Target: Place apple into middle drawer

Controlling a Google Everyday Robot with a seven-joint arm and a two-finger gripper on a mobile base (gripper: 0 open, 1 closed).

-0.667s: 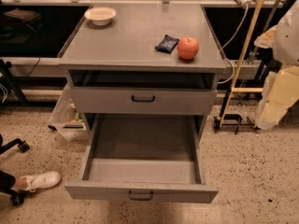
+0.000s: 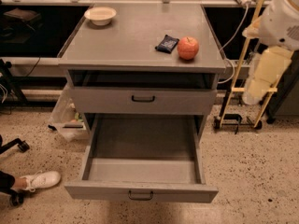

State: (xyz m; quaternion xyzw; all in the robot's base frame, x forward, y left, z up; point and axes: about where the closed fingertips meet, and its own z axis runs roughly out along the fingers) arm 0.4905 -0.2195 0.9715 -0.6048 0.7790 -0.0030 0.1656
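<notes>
The red-orange apple (image 2: pixel 188 48) sits on the grey cabinet top (image 2: pixel 135 36), near its right front corner. It is just right of a small dark blue packet (image 2: pixel 167 44). The middle drawer (image 2: pixel 142 169) is pulled wide open below and its grey floor is bare. Its dark handle (image 2: pixel 141 196) faces the front. The drawer front above it (image 2: pixel 142 99) is shut. My white and cream arm hangs at the right edge. My gripper (image 2: pixel 252 94) points down beside the cabinet, well right of the apple and apart from it.
A white bowl (image 2: pixel 100 15) stands at the back left of the top. A yellow-framed stand (image 2: pixel 240 78) with cables is right of the cabinet, by my arm. A clear bin (image 2: pixel 65 120) sits on the floor at left, and a person's white shoe (image 2: pixel 39 180) at lower left.
My arm at the right edge has moved a little left, towards the cabinet. The apple, packet, bowl and drawer have not moved.
</notes>
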